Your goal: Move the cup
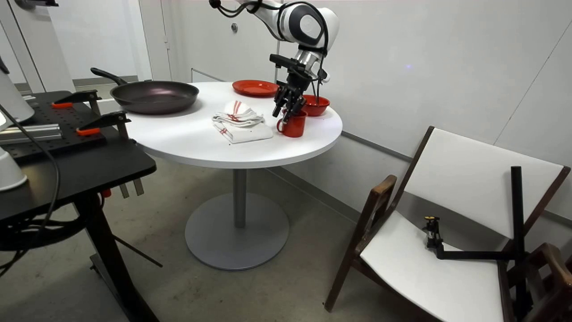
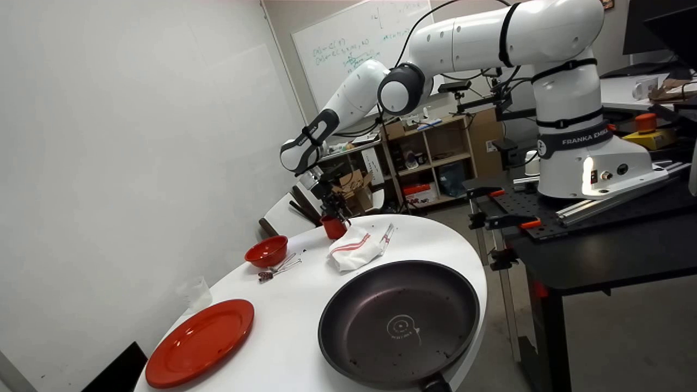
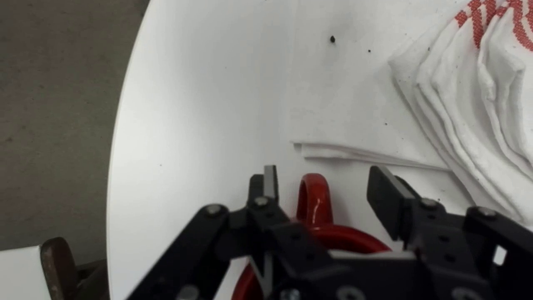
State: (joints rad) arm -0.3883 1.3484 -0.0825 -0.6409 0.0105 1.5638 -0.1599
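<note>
Where the chair (image 1: 429,268) stands: nearest, on the right, apart from the table (image 1: 187,134); a black bar (image 1: 476,255) shows over its seat, for what reason cannot be told.
Bench (image 1: 103,161): near left; clamps (image 1: 106,120) grip its edge, presumably so that the robot base (image 2: 596,163) cannot creep while the arm (image 2: 354,92) reaches far out.
Cloth (image 1: 246,133): white, red-striped, folded, on the table's near side; soft enough, one would judge, to ruck up if anything were dragged over it.
Cup (image 1: 296,127): the red mug, upright on the tabletop at near right, just right of the cloth; its handle (image 3: 320,198) points left, which seems to suit an arm coming from the bench side.
Gripper (image 3: 322,179): over the handle side of the cup, jaws released and grasping nothing; the fingers (image 3: 385,198) are spread, one on each side of the handle in the wrist view, likely so that closing would pinch it. Whether either touches the mug cannot be told.
Bowl (image 1: 315,108): red, just beyond the cup and to its right; near enough that lifting before any move that way seems prudent.
Pan (image 1: 154,96): far left, dark and broad; so placed, it should not hinder a grasp.
Plate (image 1: 255,88): flat, red, farthest, well apart from the cup; unlikely to matter unless the mug is bound for it.
</note>
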